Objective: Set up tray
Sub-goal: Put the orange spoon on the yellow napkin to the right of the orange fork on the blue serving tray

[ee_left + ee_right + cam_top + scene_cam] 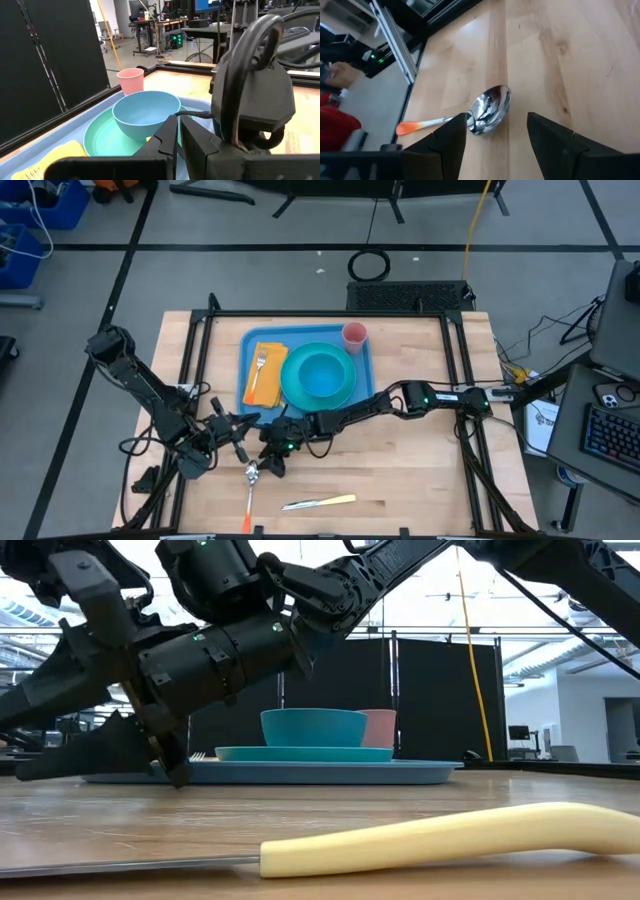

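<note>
Light-blue plastic tray [246,346], rectangular, low rim: upper centre of the high view, on the wooden table [400,470].
- On the tray: teal plate [345,392] carrying a teal bowl [320,370]; pink cup [354,334] at its upper-right corner; yellow napkin [272,378] with a fork [260,366] lying on it, at its left.
- Spoon [251,480], metal bowl, orange-tipped handle: lower centre, on bare wood below the tray.
- Knife [320,502], pale yellow handle: bottom centre, to the right of the spoon, apart from it.
- Right gripper [272,465]: fingers half open, holding nothing, poised just above the spoon's bowl.
- Left gripper [243,442]: fingers nearly together, nothing between them, lower left beside the right gripper.
</note>
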`<state>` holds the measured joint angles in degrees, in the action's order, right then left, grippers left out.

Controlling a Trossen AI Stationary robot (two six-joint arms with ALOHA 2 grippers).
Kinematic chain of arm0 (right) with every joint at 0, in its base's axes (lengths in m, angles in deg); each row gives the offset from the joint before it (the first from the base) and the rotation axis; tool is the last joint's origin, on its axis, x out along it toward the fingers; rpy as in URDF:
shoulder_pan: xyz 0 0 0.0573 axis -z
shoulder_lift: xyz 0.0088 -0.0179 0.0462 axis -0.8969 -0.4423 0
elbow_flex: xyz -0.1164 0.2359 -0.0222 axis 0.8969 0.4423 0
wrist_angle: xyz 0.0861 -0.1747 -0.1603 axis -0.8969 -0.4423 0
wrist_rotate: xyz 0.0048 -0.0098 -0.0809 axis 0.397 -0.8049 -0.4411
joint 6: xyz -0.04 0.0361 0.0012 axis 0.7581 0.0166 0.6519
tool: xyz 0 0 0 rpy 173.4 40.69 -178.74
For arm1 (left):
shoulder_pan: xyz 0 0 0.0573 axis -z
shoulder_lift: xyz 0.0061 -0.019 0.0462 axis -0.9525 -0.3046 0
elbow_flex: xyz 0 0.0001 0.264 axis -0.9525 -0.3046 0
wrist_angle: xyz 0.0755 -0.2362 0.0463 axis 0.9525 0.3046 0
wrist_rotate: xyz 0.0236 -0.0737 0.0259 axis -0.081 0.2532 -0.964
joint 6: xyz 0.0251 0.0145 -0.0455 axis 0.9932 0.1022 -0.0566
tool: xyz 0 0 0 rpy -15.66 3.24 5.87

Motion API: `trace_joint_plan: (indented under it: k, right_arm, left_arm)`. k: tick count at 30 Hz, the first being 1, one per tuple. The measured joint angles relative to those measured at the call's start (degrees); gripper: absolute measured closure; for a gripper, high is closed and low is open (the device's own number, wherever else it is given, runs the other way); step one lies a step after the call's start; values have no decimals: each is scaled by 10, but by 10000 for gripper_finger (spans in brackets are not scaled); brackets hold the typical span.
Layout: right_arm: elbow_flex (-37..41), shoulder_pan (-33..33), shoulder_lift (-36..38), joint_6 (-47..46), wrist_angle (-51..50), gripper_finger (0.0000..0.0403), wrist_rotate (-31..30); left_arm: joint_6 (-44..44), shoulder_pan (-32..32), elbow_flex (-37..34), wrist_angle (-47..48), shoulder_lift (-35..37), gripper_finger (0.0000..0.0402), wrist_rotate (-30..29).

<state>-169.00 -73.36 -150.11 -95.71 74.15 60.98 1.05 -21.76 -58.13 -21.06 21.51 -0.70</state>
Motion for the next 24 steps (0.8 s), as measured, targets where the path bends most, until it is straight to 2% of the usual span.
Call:
trace_joint_plan:
  k: [5,15,19,24]
  right_arm:
    - [0,-8,0,30,-2,204,-45]
    - [-14,-20,0,44,-22,204,-56]
    - [-22,-21,-8,37,-21,204,-52]
    - [-85,-17,-58,0,-22,204,3]
  left_arm:
    - [0,0,0,0,0,376,4]
    - [-2,0,0,1,0,376,5]
    - [-2,0,0,1,0,376,6]
    - [-2,0,0,1,0,376,4]
